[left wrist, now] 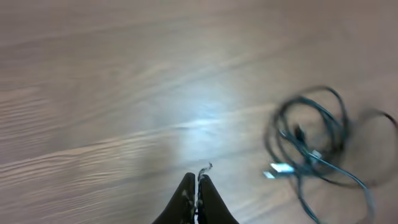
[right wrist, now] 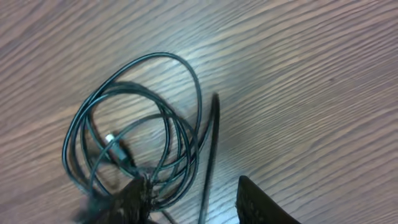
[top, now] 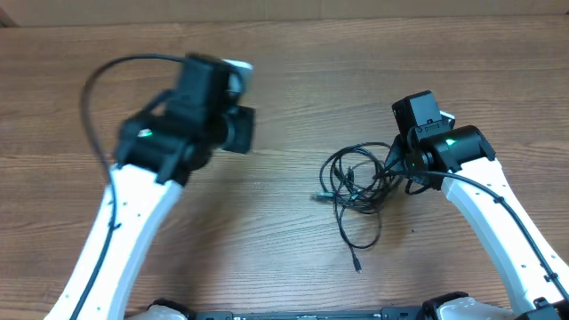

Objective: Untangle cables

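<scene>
A tangled bundle of thin black cables [top: 356, 178] lies on a brown wood-grain table [top: 267, 231]. The cords form several overlapping loops. One loose tail trails out of the bundle toward the robot's side and ends in a small dark plug [top: 357, 265]. A pale, silvery plug [left wrist: 277, 168] shows at the bundle's left side.

The right gripper [right wrist: 191, 185] sits at the right edge of the bundle, well above the table. Its two black fingers are spread apart. One finger [right wrist: 134, 199] is above the loops and the other stands over bare wood just beside them. A single black strand [right wrist: 210, 149] runs up between the two fingers, and nothing is clamped. This placement looks chosen so the fingers can close on that outer strand and draw it away from the loops.

The left gripper [left wrist: 197, 179] hangs well to the left of the bundle, above bare table, and touches no cable. Its fingertips are pressed together with nothing visible between them. The overhead view shows this arm blurred, so its exact pose is hard to read. It seems to be kept clear of the bundle to give the right arm room.

The untangling looks barely begun, since the loops cross one another throughout. These thin, limp cords will likely drag their neighbours along when one is pulled.
</scene>
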